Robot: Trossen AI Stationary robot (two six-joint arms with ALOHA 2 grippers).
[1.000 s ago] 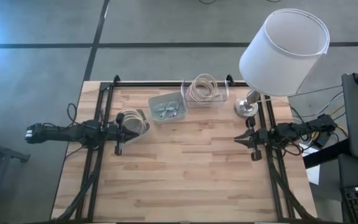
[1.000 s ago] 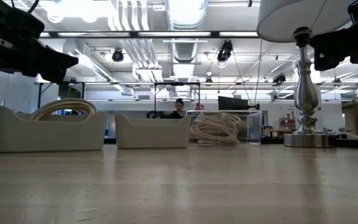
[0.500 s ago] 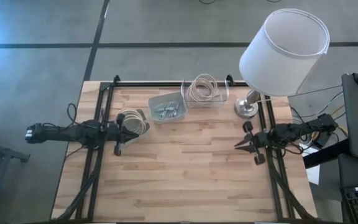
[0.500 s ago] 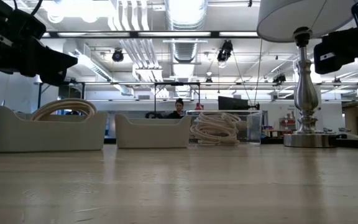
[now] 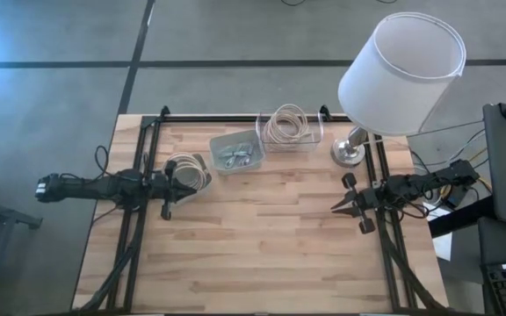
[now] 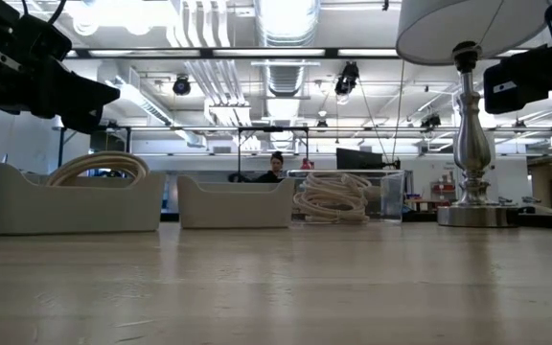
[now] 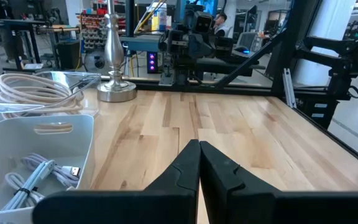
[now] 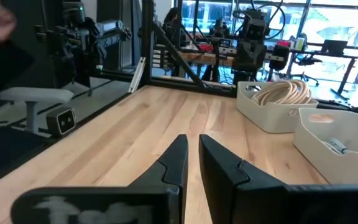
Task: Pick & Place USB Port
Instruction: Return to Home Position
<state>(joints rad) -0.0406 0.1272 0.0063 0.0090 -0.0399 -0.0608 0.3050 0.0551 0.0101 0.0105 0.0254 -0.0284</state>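
Observation:
A grey bin (image 5: 235, 151) at the table's far middle holds bundled white USB cables (image 7: 39, 174). My left gripper (image 5: 191, 184) is shut and empty. It hovers at the table's left side, beside a bin with a coiled beige cable (image 5: 187, 169), and points toward the right edge. My right gripper (image 5: 334, 204) hovers at the right side near the lamp base (image 5: 348, 151) and points toward the left edge. In its wrist view a narrow gap (image 8: 193, 152) shows between its fingers, with nothing in it.
A clear container (image 5: 286, 127) with a coil of white cable stands at the far edge. A table lamp with a white shade (image 5: 402, 70) stands at the far right corner. Bare wood (image 5: 262, 237) fills the middle and near half of the table.
My right gripper has moved a little toward the table's near edge and has turned slightly. Its fingers keep the same gap.

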